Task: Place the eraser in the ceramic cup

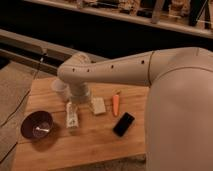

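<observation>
The eraser (123, 124) is a flat, glossy black slab lying on the wooden table (95, 145), right of centre, with nothing touching it. The ceramic cup (58, 89) is small and whitish. It stands at the table's back left, partly hidden behind my arm. My white arm (110, 72) reaches in from the right and bends down just right of the cup. My gripper (72, 118) hangs below the wrist, high over the table just right of the cup, well left of the eraser.
A wide dark purple bowl (36, 125) with something pale inside sits at the front left. A pale beige block (98, 105) and an orange carrot (116, 103) lie between my gripper and the eraser. A black cable (20, 102) runs off the table's left side.
</observation>
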Tool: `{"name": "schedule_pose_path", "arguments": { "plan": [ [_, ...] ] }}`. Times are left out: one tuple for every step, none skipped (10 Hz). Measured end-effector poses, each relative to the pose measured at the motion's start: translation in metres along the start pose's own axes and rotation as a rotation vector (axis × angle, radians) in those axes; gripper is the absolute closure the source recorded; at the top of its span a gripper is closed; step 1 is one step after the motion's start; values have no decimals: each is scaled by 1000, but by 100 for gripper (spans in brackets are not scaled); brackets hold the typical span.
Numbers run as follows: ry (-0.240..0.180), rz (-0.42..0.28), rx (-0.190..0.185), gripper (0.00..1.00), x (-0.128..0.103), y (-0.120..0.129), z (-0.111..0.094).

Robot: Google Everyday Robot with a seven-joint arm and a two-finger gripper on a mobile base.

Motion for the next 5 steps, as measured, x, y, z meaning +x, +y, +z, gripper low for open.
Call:
{"name": "schedule_pose_path", "arguments": {
  "plan": [
    [0, 0, 0, 35, 0, 0, 0],
    [0, 0, 0, 35, 0, 0, 0],
    [1, 0, 0, 35, 0, 0, 0],
    [2, 1, -1, 35, -1, 0, 1],
    [10, 21, 12, 35, -5, -6, 6]
  ]
}}
